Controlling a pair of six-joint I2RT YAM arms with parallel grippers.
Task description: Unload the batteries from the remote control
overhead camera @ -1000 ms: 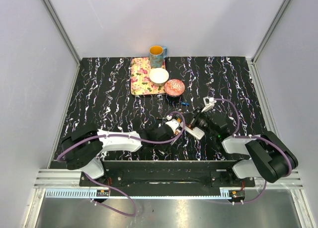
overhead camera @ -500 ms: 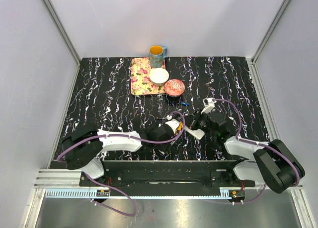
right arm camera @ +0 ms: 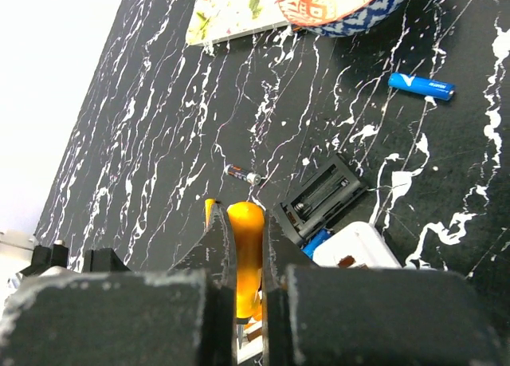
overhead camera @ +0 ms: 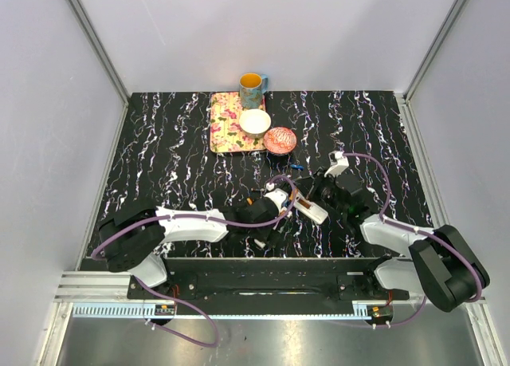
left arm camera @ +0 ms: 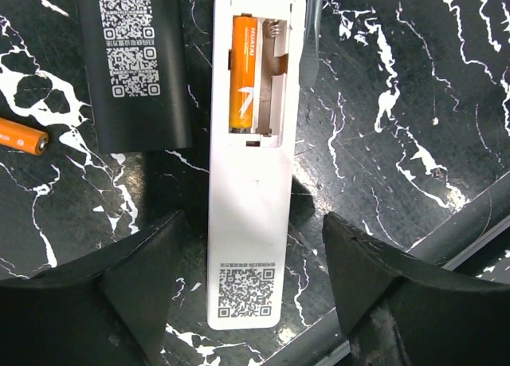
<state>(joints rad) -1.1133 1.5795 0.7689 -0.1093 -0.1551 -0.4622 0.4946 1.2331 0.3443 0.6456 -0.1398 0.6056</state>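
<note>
The white remote control (left arm camera: 245,222) lies back-up with its battery bay uncovered. One orange battery (left arm camera: 243,71) sits in the left slot, and the right slot is bare. My left gripper (left arm camera: 251,302) is open, a finger on each side of the remote's near end with gaps both sides. Another orange battery (left arm camera: 20,135) lies loose on the table at left. My right gripper (right arm camera: 249,214) is shut on the orange screwdriver handle (right arm camera: 247,254), just above the white remote (right arm camera: 362,246). A blue battery (right arm camera: 421,84) lies farther out.
A black remote (left arm camera: 131,55) lies beside the white one, its empty bay (right arm camera: 323,197) showing in the right wrist view. A dark battery (right arm camera: 243,174) lies near it. At the back stand a floral tray (overhead camera: 227,123), a mug (overhead camera: 252,85), a white bowl (overhead camera: 255,123) and a patterned bowl (overhead camera: 280,140).
My left gripper has opened and let go of the white remote's near end. The right arm has shifted slightly back with the screwdriver.
</note>
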